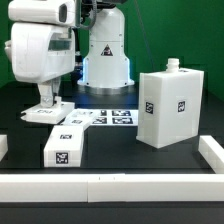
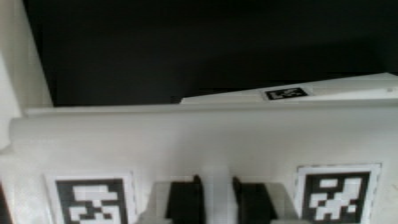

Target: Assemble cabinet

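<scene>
The cabinet box (image 1: 170,105) stands upright at the exterior view's right, with a small peg (image 1: 172,66) on top and tags on its faces. My gripper (image 1: 46,99) points down at the exterior view's left, onto a flat white tagged panel (image 1: 45,113) low at the table. In the wrist view the two dark fingers (image 2: 180,203) stand close together at that panel (image 2: 160,145), between its two tags, with a narrow strip of white between them. A second white tagged piece (image 1: 65,146) lies in front; one also shows beyond the panel in the wrist view (image 2: 294,93).
The marker board (image 1: 108,117) lies flat in the middle before the robot base (image 1: 106,60). Long white border rails run along the front (image 1: 110,186), the exterior view's left (image 1: 3,147) and right (image 1: 212,150).
</scene>
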Robot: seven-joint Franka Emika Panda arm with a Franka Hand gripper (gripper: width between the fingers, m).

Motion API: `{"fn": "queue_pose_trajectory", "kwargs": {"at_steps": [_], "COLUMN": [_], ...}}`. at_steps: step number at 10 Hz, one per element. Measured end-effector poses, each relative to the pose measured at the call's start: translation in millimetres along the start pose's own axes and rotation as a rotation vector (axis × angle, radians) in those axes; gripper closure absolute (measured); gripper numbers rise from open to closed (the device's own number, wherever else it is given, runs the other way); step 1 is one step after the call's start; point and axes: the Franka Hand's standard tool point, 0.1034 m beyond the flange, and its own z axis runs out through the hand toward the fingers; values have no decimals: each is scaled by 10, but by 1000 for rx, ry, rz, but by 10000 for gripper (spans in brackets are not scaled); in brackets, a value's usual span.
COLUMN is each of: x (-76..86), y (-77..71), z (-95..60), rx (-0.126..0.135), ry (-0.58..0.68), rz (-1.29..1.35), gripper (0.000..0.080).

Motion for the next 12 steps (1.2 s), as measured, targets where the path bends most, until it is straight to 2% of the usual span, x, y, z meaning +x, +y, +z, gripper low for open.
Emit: {"fn": "queue_pose_trajectory", "kwargs": {"at_steps": [1, 2, 3, 4, 7, 9, 10, 12], "x": [-12, -127, -272, -325, -333, -378, -529, -918], "y": [-12, -175, -455, -584, -617, -652, -812, -1124], "z": [4, 21, 69, 96, 120, 194, 195, 295], "rx": [2, 18, 57, 82, 89, 111, 129, 171], "ry": [0, -7, -18, -31, -33, -36, -38, 14], "rz": [2, 23, 82, 137, 157, 145, 127, -8], "gripper": [732, 732, 732, 732, 732, 732, 732, 732]}}
